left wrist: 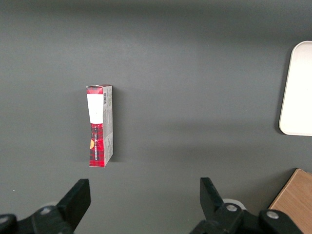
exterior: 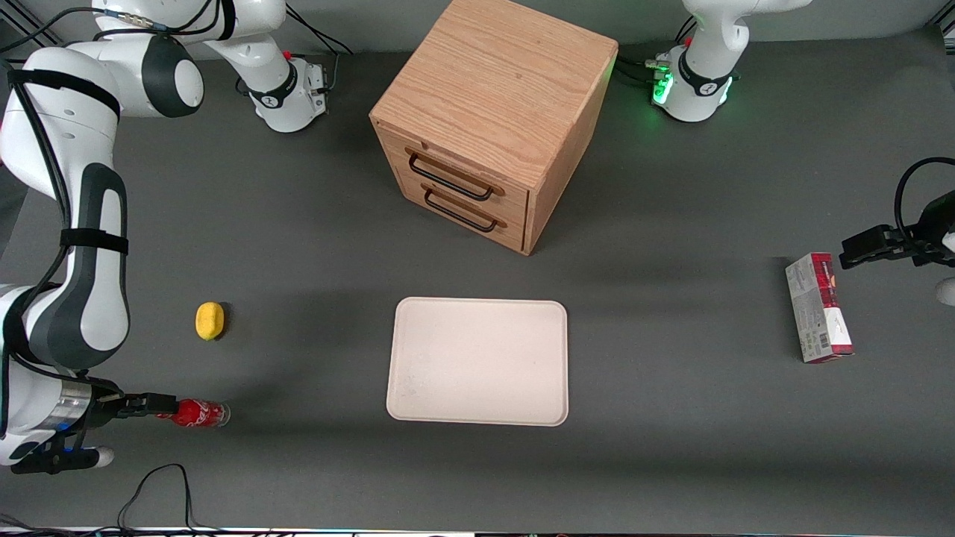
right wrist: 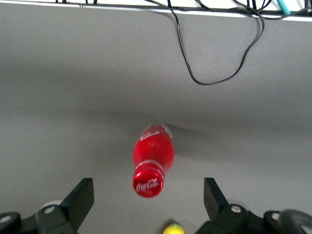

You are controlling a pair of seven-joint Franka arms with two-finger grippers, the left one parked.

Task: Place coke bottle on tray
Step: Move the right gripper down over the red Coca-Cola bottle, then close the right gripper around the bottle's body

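Coke bottle (exterior: 200, 413) lies on the counter (exterior: 671, 447) at the working arm's end, cap toward the pincer (exterior: 153, 406), which is spread wide above it, unclenched, likely lining up a grab. Tray (exterior: 478, 361) sits bare mid-counter, well apart. Lemon (exterior: 210, 321) farther from the camera.

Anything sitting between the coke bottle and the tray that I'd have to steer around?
Nothing visible. Bare table runs from the coke bottle to the tray. The lemon lies farther from the front camera, off that line. The gripper is at the bottle's cap end, fingers open in the wrist view, with nothing between them and the bottle.
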